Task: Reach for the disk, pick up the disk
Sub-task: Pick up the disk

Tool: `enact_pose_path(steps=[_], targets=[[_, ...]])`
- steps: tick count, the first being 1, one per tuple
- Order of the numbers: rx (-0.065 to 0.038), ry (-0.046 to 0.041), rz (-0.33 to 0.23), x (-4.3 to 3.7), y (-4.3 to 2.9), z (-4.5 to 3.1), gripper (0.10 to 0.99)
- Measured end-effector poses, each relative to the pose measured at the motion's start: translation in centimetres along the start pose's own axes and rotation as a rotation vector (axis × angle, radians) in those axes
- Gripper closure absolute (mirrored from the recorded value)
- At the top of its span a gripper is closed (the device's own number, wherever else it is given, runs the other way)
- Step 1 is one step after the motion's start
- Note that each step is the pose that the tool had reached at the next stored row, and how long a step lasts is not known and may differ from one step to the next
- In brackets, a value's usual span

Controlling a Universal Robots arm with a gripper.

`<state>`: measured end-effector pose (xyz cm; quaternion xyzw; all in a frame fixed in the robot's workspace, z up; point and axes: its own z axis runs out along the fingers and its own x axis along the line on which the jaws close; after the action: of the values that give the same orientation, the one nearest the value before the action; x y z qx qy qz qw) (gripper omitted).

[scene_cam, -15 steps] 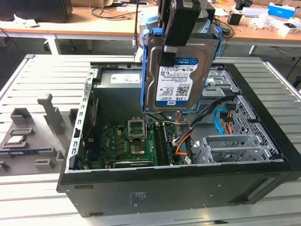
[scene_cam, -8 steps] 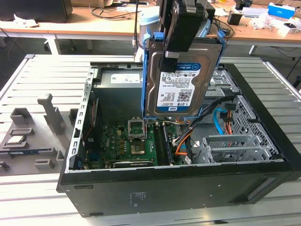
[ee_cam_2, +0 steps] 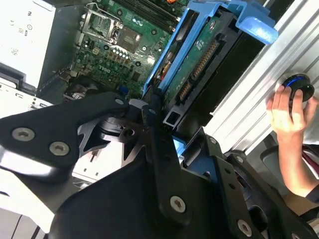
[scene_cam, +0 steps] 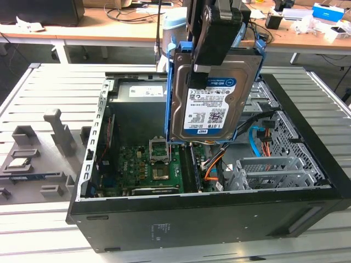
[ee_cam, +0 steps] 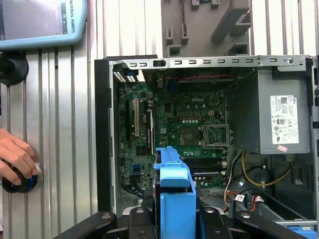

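Note:
The disk (scene_cam: pixel 211 98), a silver-grey drive with a blue-and-white label and blue side rails, hangs upright above the open computer case (scene_cam: pixel 90 159), clear of its floor. My gripper (scene_cam: pixel 204 68) is shut on the disk from above, its black fingers clamping the two flat faces. In the second wrist view the disk's green circuit side (ee_cam_2: pixel 199 59) sits above the black finger links (ee_cam_2: pixel 152 124). The blue rail (ee_cam: pixel 174 186) rises from the gripper in the first wrist view.
Under the disk lie the motherboard (scene_cam: pixel 148 164), an orange cable bundle (scene_cam: pixel 211 167) and a metal drive cage (scene_cam: pixel 263 170). A grey fixture block (scene_cam: pixel 60 131) and a small chip (scene_cam: pixel 19 163) sit at the exterior view's left. A person's hand (ee_cam: pixel 15 159) rests on a knob beside the case.

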<state>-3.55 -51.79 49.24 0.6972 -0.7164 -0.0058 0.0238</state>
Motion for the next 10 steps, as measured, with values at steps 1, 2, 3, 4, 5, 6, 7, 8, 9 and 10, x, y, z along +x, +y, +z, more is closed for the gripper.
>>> enact_pose_path(steps=[1, 2, 3, 4, 5, 6, 7, 8, 9, 10], targets=[[0.0, 0.0008, 0.0, 0.23, -0.01, 0.01, 0.722], [0.0, 0.0015, 0.0, 0.49, -0.01, 0.02, 0.722], [0.0, 0.0023, 0.0, 0.72, -0.02, 0.03, 0.722], [0.0, 0.0028, 0.0, 0.9, -0.03, 0.03, 0.722], [0.0, 0.0034, 0.0, 1.07, -0.03, 0.05, 0.722], [0.0, 0.004, 0.0, 1.21, -0.03, 0.05, 0.722], [0.0, 0.0045, 0.0, 1.34, -0.04, 0.06, 0.722], [0.0, 0.0055, 0.0, 1.51, -0.04, 0.06, 0.722], [0.0, 0.0061, 0.0, 1.65, -0.05, 0.07, 0.722], [0.0, 0.007, 0.0, 1.84, -0.05, 0.07, 0.722]])
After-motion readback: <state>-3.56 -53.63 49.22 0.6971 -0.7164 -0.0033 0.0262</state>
